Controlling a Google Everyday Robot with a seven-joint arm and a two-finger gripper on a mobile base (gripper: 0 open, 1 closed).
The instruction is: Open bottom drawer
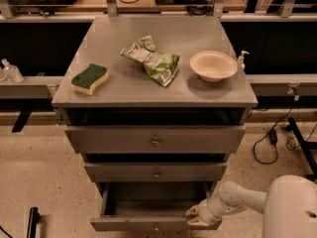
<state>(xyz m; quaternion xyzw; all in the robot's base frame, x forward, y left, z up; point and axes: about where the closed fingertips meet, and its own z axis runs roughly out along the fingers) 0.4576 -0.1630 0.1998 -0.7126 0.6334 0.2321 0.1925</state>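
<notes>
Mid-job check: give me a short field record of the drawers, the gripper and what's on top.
bottom drawer: pulled out, grey interior showing
middle drawer: not drawn out like the bottom one
top drawer: likewise
gripper: at the right end of the bottom drawer's front
cabinet top: sponge left, chip bag centre, bowl right

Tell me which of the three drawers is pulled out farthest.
The bottom drawer: its grey inside shows, with the gripper at its right front corner. The top drawer and middle drawer barely stick out.
</notes>
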